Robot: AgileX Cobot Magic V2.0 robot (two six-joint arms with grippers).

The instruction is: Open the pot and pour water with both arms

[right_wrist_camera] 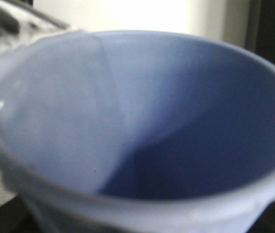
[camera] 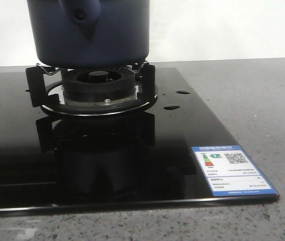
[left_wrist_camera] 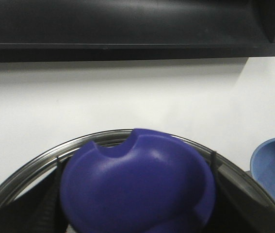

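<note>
Neither claw shows clearly in any view. In the left wrist view a rounded, deep blue knob point(left_wrist_camera: 137, 182) fills the space where the fingers would be, with dark finger parts point(left_wrist_camera: 47, 204) just visible on either side of it; the left claw seems to sit around this knob, but whether it is pinching it cannot be told. The knob sits on a glass lid with a metal rim point(left_wrist_camera: 40, 158), and a pale blue container point(left_wrist_camera: 273, 170) is at about 3 o'clock from it. In the right wrist view the open mouth of that pale blue container point(right_wrist_camera: 142, 116) fills nearly the whole frame, close to the camera and blurred; the right claw itself is hidden, so its state cannot be told. In the front view the pot point(camera: 89, 35) stands at about 12 o'clock on the wire supports of a gas burner point(camera: 98, 88), its handle with a small round hole point(camera: 81, 15) facing the camera. The burner is set in a glossy black glass hob point(camera: 182, 135) lying on a grey speckled tabletop point(camera: 263, 100). A blue-bordered label point(camera: 232, 170) with a QR code sits on the hob at about 5 o'clock; its writing is too small to read.
</note>
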